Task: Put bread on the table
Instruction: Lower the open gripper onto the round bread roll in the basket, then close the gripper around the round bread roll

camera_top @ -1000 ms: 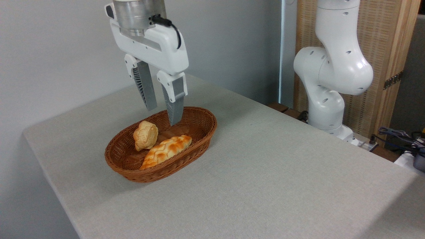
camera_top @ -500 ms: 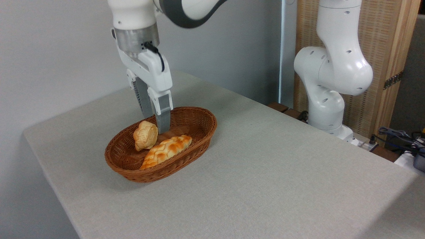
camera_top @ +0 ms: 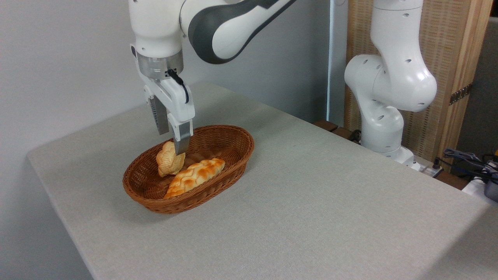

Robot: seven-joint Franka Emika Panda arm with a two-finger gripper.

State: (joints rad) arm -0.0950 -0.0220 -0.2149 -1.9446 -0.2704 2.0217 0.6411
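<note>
Grey table (camera_top: 311, 202) — tool (camera_top: 171, 142) parted, straddling bread (camera_top: 168, 160).

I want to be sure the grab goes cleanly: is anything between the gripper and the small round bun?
Nothing visible. The gripper is right over the bun in the basket, fingers apart. The braided loaf lies beside the bun, not between them.

Panda arm reaches in from upper right, wrist vertical, gripper (camera_top: 171, 144) pointing straight down over left half of wicker basket (camera_top: 233, 155). Jaws parted: near finger (camera_top: 181, 139) down at basket's rim level, far finger higher, behind.
</note>
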